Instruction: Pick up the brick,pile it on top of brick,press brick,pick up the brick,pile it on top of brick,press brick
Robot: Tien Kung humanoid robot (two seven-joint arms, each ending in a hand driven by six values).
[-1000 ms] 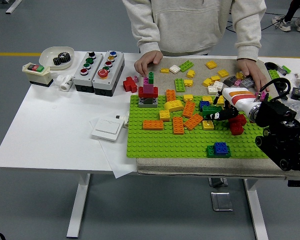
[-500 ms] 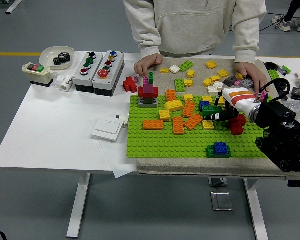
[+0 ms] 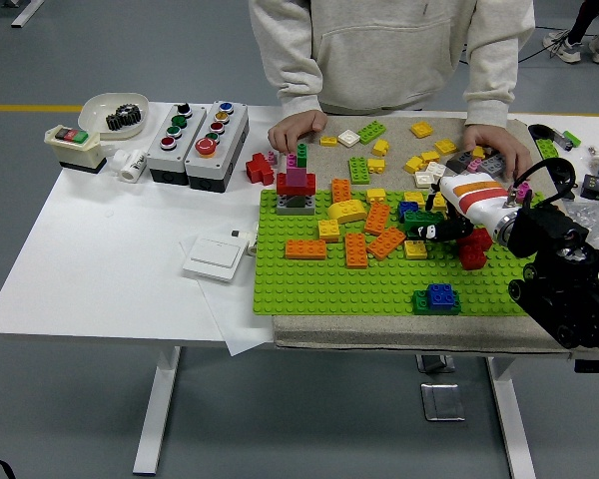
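Observation:
My right hand (image 3: pixel 437 230) reaches in from the right over the green baseplate (image 3: pixel 309 284). Its black fingers (image 3: pixel 449 230) are curled on a dark green brick (image 3: pixel 417 221) that sits low at the plate's right middle. A red brick (image 3: pixel 473 251) lies just right of the hand. A blue brick on a green brick (image 3: pixel 437 296) stands near the plate's front right. A small tower of grey, red, magenta and green bricks (image 3: pixel 297 185) stands at the plate's back left. Orange bricks (image 3: pixel 356 249) and yellow bricks (image 3: pixel 346 211) are spread over the middle.
A person stands at the far side with one hand (image 3: pixel 296 126) and the other hand (image 3: pixel 496 147) resting on the table among loose bricks (image 3: pixel 419 160). At the left are two button boxes (image 3: pixel 198 130), a white switch plate (image 3: pixel 217 256) and a bowl with a gear (image 3: pixel 113 113).
My right arm has shifted slightly, with the hand staying at the dark green brick. The person's hands have barely moved.

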